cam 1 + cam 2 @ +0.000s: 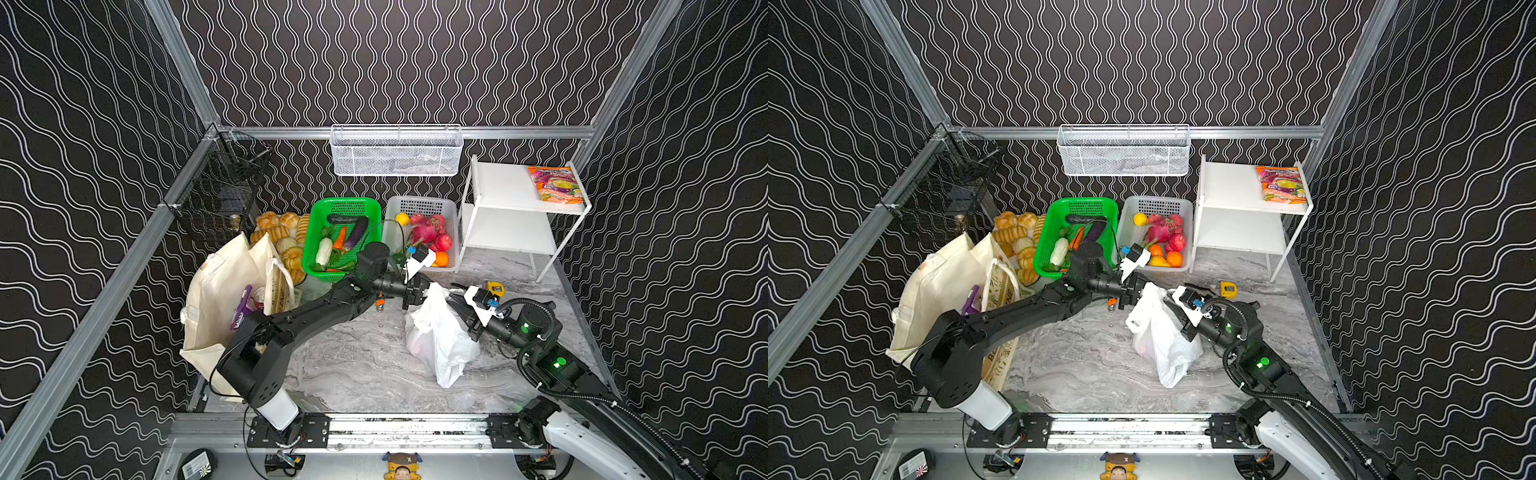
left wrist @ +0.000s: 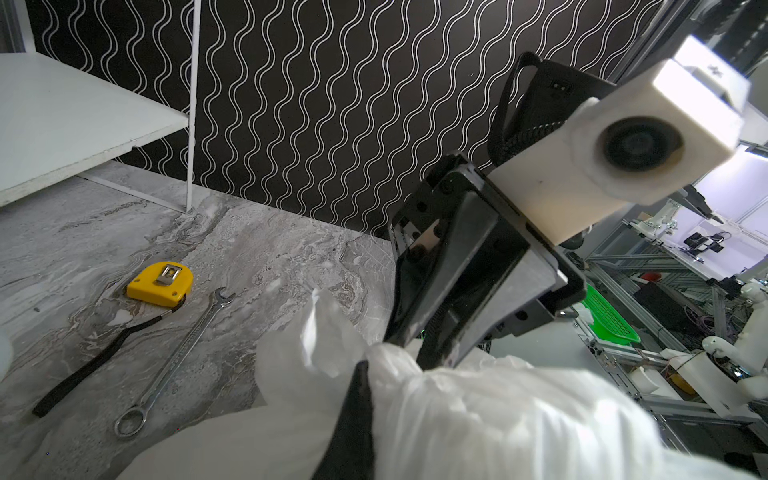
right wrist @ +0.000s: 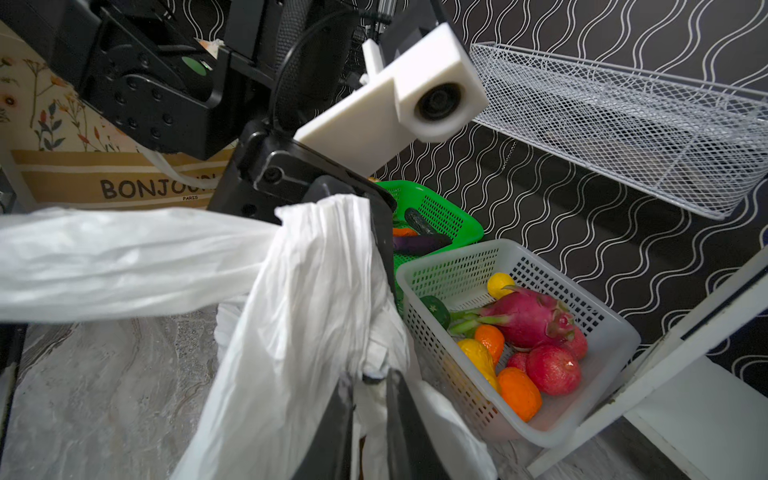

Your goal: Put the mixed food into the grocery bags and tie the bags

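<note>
The white plastic bag (image 1: 440, 336) (image 1: 1163, 340) stands bulging on the marble table, its handles drawn up between both arms. My left gripper (image 1: 417, 293) (image 2: 374, 390) is shut on one bunched handle; only one black finger (image 2: 353, 419) shows, the rest is wrapped in plastic (image 2: 498, 415). My right gripper (image 1: 455, 301) (image 3: 374, 386) is part open around the other handle, with white film (image 3: 291, 311) between its fingers. The cream canvas tote (image 1: 220, 299) (image 1: 938, 286) stands at the left, holding a purple packet (image 1: 243, 307) and a red can (image 1: 258, 297).
Behind the arms sit a green basket (image 1: 345, 203) of toy vegetables, a white basket (image 1: 419, 201) of fruit and a pile of bread (image 1: 278, 232). A white shelf (image 1: 507, 187) carries an orange packet (image 1: 555, 183). A tape measure (image 2: 160, 282), wrench (image 2: 178, 357) and black strap (image 2: 91, 370) lie nearby.
</note>
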